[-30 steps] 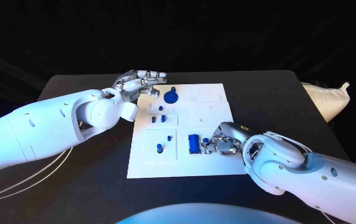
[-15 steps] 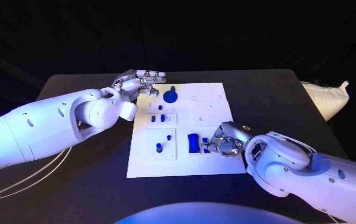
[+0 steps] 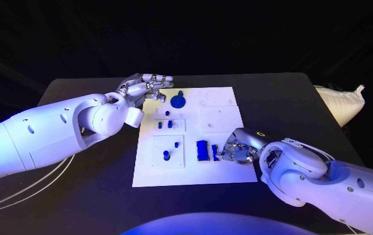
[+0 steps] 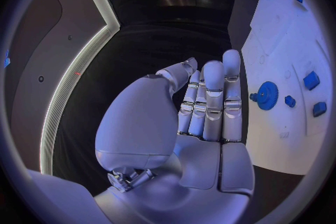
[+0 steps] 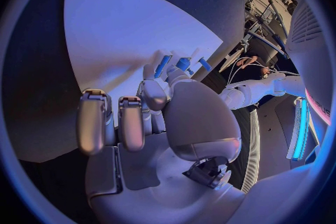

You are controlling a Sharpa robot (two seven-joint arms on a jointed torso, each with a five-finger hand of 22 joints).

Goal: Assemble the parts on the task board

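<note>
The white task board (image 3: pixel 221 167) lies in the middle of the black table. On it are a blue gear (image 3: pixel 178 102), several small blue pegs such as one (image 3: pixel 165 154) in the left plates, a long blue block (image 3: pixel 202 150) and a narrow blue piece (image 3: pixel 215 152) beside it. My right hand (image 3: pixel 237 149) rests at the board's right side, its curled fingertips (image 5: pixel 159 92) right next to the narrow piece (image 5: pixel 183 63). Whether they pinch it is hidden. My left hand (image 3: pixel 146 88) hovers at the board's far left corner with straight fingers (image 4: pixel 212 102), holding nothing; the gear (image 4: pixel 266 94) lies beyond them.
A white bag (image 3: pixel 342 103) sits off the table's right edge. Thin cables (image 3: pixel 31 186) hang under my left arm at the table's left side. Bare black table (image 3: pixel 93 192) surrounds the board.
My right hand has drawn slightly to the right, away from the long blue block. The narrow piece stays on the board. My left hand has not moved.
</note>
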